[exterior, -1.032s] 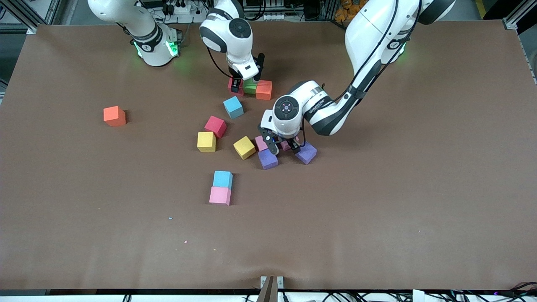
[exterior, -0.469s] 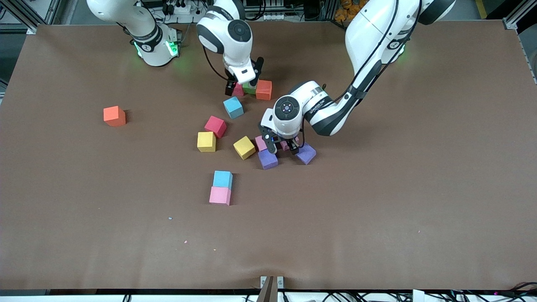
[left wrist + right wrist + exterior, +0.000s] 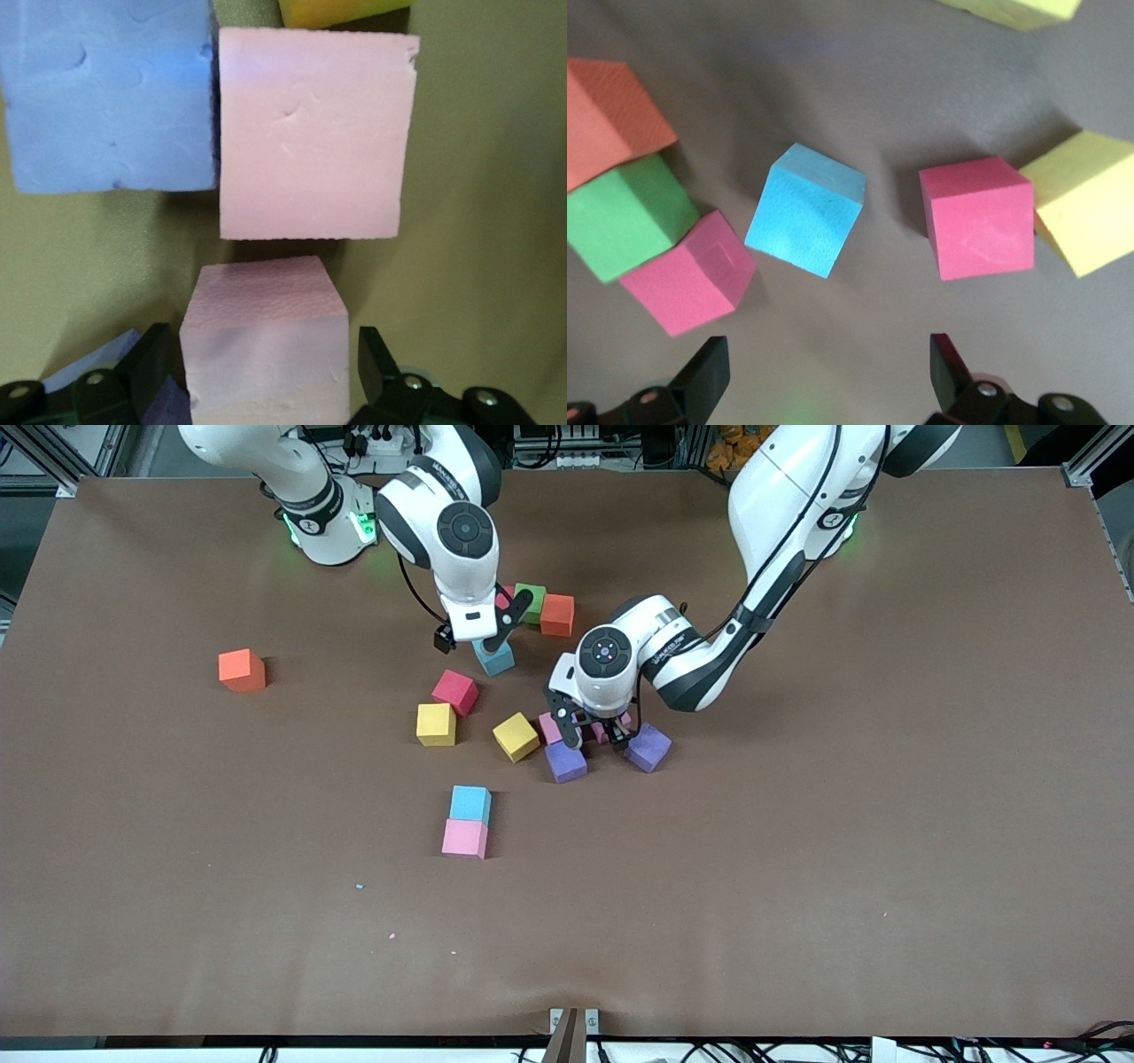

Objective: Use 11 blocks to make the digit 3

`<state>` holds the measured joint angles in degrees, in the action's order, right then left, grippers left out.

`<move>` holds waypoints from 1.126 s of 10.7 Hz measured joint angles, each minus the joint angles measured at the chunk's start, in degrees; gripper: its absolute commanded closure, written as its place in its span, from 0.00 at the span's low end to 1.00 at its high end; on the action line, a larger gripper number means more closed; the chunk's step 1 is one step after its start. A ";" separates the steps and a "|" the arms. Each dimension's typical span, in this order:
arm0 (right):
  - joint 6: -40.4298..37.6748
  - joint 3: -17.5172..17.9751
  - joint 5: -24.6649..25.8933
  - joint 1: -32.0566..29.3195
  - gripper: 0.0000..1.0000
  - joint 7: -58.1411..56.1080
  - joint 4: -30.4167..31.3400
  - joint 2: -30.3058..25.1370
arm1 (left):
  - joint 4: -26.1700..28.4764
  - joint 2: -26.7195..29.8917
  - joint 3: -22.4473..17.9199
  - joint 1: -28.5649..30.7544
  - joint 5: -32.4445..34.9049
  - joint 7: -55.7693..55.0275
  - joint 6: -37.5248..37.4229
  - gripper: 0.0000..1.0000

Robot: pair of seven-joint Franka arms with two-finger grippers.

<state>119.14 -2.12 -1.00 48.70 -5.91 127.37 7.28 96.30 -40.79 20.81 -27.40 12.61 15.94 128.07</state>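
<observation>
**Two arms over scattered foam cubes**

The brown table mat (image 3: pixel 797 850) carries no readable writing. Left gripper (image 3: pixel 598 735) is low among the pink and purple matte foam cubes, fingers (image 3: pixel 155 363) spread close on either side of a pink cube (image 3: pixel 266 354) without clearly pressing it; the second pink cube (image 3: pixel 314 133) lies just beside. Right gripper (image 3: pixel 478 633) hangs, jaws spread and empty, over a blue cube (image 3: pixel 804 208). A crimson (image 3: pixel 504 597), green (image 3: pixel 532 600) and orange (image 3: pixel 557 615) row sits nearest the bases.
</observation>
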 measured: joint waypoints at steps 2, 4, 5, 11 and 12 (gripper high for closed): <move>6.49 0.03 -0.78 -0.08 0.00 7.24 0.95 2.29 | -0.05 0.00 0.00 -0.01 0.00 0.40 0.00 0.30; 15.27 0.00 -3.67 -0.34 0.00 8.86 2.96 5.51 | -0.06 -0.02 -0.01 -0.02 0.00 1.05 0.00 0.48; 18.10 0.00 -4.31 -0.35 0.00 9.46 3.69 7.03 | -0.17 -0.01 -0.01 0.00 0.00 1.13 0.00 0.59; 21.51 0.58 -4.81 -0.17 0.00 15.38 3.88 9.62 | -0.34 0.00 -0.02 0.09 0.00 2.23 0.00 0.94; 21.64 0.69 -4.81 -0.14 0.00 15.87 3.87 9.79 | -0.36 0.00 -0.02 0.25 0.00 2.23 0.01 0.94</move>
<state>140.78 -1.43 -5.81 48.57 9.95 131.24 17.07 95.93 -40.78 20.79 -27.15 12.61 18.17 128.09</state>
